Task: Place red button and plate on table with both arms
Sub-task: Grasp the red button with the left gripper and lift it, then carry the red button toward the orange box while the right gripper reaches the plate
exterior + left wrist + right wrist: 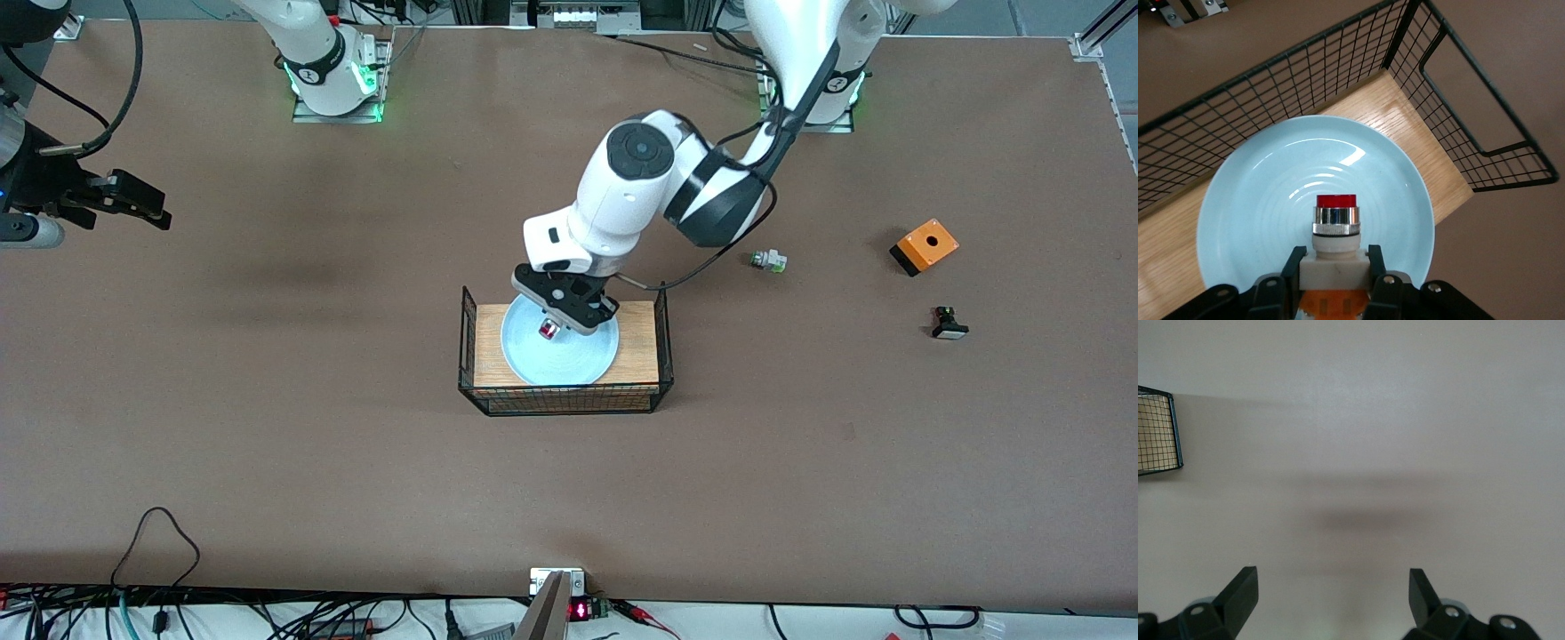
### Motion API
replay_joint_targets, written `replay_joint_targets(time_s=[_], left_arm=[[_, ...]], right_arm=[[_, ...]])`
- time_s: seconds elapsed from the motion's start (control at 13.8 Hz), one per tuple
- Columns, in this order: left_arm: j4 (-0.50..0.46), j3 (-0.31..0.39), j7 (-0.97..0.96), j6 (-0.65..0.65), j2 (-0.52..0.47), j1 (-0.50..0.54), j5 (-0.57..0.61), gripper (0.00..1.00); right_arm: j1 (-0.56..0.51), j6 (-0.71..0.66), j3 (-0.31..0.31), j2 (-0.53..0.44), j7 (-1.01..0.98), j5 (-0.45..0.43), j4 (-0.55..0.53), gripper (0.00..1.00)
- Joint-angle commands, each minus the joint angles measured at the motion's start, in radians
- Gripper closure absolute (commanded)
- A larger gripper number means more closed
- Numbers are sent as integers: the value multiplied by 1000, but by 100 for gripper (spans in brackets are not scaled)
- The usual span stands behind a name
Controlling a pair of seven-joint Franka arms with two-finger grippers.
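Note:
The pale blue plate (569, 364) lies on the wooden board inside the wire basket; it also shows in the left wrist view (1251, 200). My left gripper (558, 322) is over the plate's middle and is shut on the red button (549, 330), with its fingers (1295, 261) pressed on the white body. The button (1335, 223) shows its red cap forward and its orange block back between the jaws. I cannot tell whether it touches the plate. My right gripper (142, 203) waits open and empty over the brown table (267, 427) toward the right arm's end, as its wrist view (1333, 583) shows.
The wooden board with black wire sides (642, 340) stands mid-table; a corner shows in the right wrist view (1155, 433). Toward the left arm's end lie a white part with green tip (768, 260), an orange box (925, 246) and a black-and-white button part (949, 324).

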Motion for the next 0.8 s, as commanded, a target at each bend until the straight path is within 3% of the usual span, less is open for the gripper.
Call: replay_joint_targets(time_s=[0.0, 0.22, 0.44, 0.73], left_arm=[[-15, 18, -41, -199, -136, 18, 7, 90], [-19, 21, -82, -445, -215, 122, 19, 89], [-31, 22, -69, -649, -215, 261, 23, 88], [-110, 18, 78, -651, -177, 467, 29, 88]], right_arm=[[0, -16, 2, 1, 10, -5, 12, 0], [1, -16, 4, 7, 29, -3, 10, 0], [26, -30, 5, 14, 74, 1, 5, 0], [202, -15, 10, 40, 505, 72, 13, 0]])
